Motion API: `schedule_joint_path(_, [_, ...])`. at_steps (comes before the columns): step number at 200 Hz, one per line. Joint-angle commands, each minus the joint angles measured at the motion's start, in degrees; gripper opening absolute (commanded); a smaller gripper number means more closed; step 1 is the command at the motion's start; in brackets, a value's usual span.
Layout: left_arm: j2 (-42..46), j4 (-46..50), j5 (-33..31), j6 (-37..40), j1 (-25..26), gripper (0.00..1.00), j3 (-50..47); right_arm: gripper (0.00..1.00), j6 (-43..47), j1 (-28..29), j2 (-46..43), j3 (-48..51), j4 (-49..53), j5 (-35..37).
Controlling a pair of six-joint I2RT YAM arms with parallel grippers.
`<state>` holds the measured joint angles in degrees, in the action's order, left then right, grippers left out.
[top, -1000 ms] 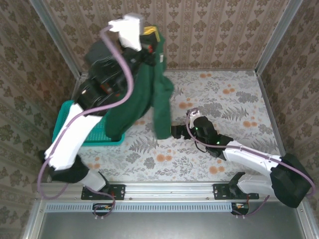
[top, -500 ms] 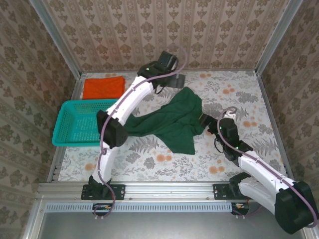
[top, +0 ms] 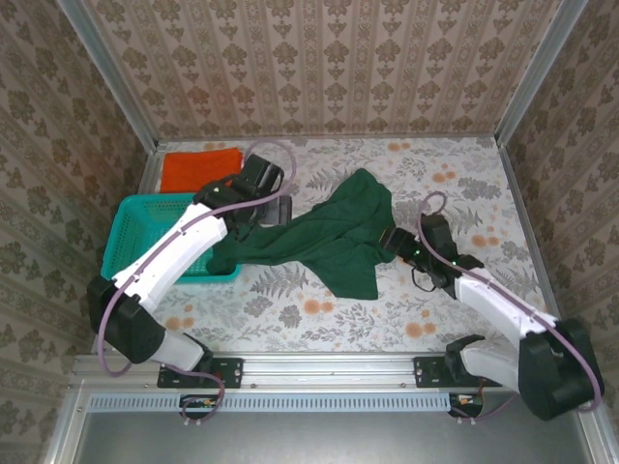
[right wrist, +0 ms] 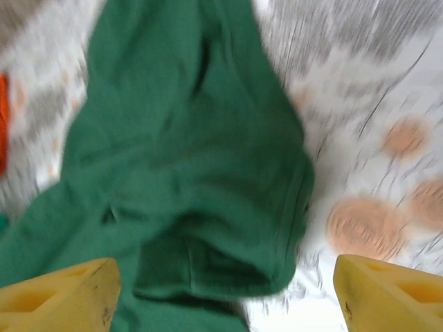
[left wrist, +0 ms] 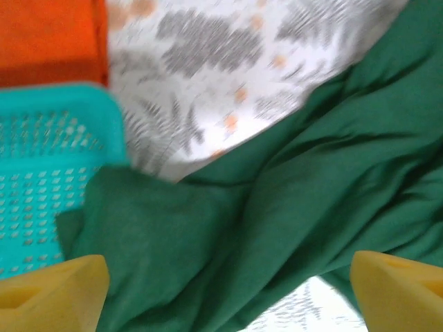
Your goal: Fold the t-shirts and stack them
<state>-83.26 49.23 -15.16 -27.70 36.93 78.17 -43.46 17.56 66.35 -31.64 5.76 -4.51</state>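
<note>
**A:** Since the dark green t-shirt (top: 334,237) lies rumpled mid-tabletop (top: 464,193), one end over a corner of the teal mesh basket (top: 145,242), what does the step want?

**B:** Likely a flat spread first: each arm takes an edge and draws it clear of the basket. The left tool (left wrist: 228,290) and right tool (right wrist: 221,290) both gape wide above the cloth, empty. The orange t-shirt (top: 200,169) sits folded in the far-left corner

The top camera is looking down from far above the green shirt (top: 334,237); both wrist cameras are viewing it closely, all three sharing it.
</note>
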Motion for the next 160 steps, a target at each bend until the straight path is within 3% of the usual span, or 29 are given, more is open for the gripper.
schedule_joint_path(1, [0.8,2.0,-4.5,-0.9,-0.5,0.92,-3.8,0.84,3.0,4.1,5.3,-3.4,4.8,-8.7])
schedule_joint_path(29, [3.8,1.8,-10.5,-2.4,0.9,0.88,-10.4,0.85,5.6,9.8,12.9,-8.6,7.7,-7.8])
schedule_joint_path(56, [7.1,-0.4,-9.1,-2.1,-0.3,0.87,-17.3,0.82,5.1,11.3,19.0,-9.8,7.8,-5.1])
schedule_joint_path(72, [7.3,-1.0,-8.3,-1.8,-1.2,0.81,-19.4,0.73,5.1,11.6,20.9,-10.0,6.9,-5.3])
schedule_joint_path(90, [7.5,-2.3,-8.4,-1.9,-1.7,0.67,-21.3,0.62,5.6,12.1,22.9,-10.5,7.2,-4.8])
schedule_joint_path(110, [7.6,-4.1,-8.6,-1.6,-2.0,0.55,-22.8,0.39,5.6,12.1,23.3,-10.0,6.6,-3.7])
schedule_joint_path(132, [7.8,-5.0,-8.5,-1.4,-2.4,0.31,-23.1,0.12,5.1,12.1,21.2,-8.6,3.9,-4.4])
schedule_joint_path(160, [9.1,-5.8,-8.3,-1.3,-2.5,0.03,-21.8,0.0,4.9,12.0,16.2,-8.6,4.2,-3.8])
